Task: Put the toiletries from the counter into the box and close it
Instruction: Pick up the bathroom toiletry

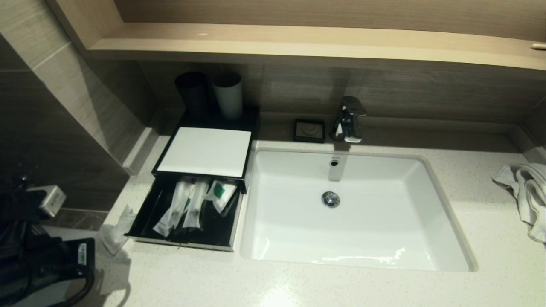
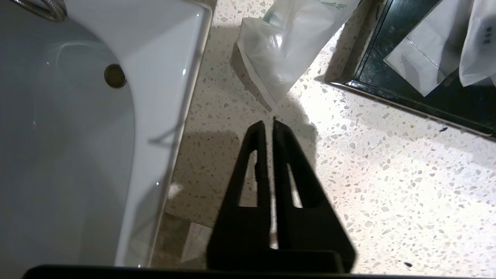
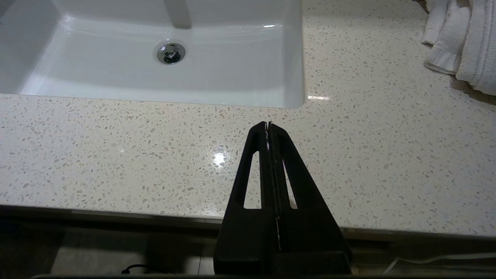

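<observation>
Three packets (image 1: 194,204) lie in the black drawer (image 1: 145,215) pulled out at the front of the box (image 1: 207,150), so most of the toiletries are stowed. One packet (image 1: 117,230) remains on the table (image 1: 298,281), just beside the drawer's left front corner, its far end leaning toward the drawer wall. The left tool (image 2: 270,124) hovers over the speckled surface near that packet's end, its fingers a narrow slit apart and gripping nothing; it seems lined up to take this last piece. The drawer stands out so the packets can drop in, and it needs pushing in afterwards. The right tool (image 3: 268,124) is parked over the table's front edge, before the basin (image 3: 162,77), fingers pressed together and empty.
</observation>
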Controlling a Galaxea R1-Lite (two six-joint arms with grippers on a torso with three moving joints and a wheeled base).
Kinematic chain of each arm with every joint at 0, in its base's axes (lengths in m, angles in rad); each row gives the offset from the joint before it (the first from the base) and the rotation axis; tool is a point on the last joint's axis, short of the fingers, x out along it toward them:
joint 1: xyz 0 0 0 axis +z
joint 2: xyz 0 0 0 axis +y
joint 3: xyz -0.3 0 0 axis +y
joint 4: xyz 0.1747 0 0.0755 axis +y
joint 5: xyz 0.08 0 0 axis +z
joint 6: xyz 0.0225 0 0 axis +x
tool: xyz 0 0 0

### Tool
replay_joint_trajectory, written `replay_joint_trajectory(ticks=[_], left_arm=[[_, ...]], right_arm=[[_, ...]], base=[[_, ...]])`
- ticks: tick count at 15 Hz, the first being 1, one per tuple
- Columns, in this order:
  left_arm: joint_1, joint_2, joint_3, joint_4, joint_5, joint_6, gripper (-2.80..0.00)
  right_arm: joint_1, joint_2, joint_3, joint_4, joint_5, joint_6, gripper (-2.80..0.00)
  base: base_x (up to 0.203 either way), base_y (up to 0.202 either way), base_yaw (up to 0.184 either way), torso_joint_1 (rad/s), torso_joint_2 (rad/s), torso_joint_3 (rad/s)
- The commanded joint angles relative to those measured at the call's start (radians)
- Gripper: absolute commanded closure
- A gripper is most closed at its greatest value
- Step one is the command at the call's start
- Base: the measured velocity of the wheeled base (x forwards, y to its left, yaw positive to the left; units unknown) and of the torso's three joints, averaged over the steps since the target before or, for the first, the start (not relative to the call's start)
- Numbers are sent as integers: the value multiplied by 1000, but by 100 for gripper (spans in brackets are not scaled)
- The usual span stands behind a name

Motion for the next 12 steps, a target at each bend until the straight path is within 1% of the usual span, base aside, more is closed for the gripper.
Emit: replay_joint_trajectory(ticks=[1, 8, 12], left_arm=[[0, 10, 6, -2, 1, -2, -280], [1, 67, 6, -3, 2, -1, -280], [33, 71, 5, -5, 2, -6, -280]], right_arm=[[0, 0, 0, 0, 1, -1, 0], [0, 0, 0, 0, 1, -1, 0], [0, 0, 0, 0, 1, -1, 0]], base=[[0, 0, 0, 0, 0, 0], [0, 0, 0, 0, 0, 0], [0, 0, 0, 0, 0, 0]])
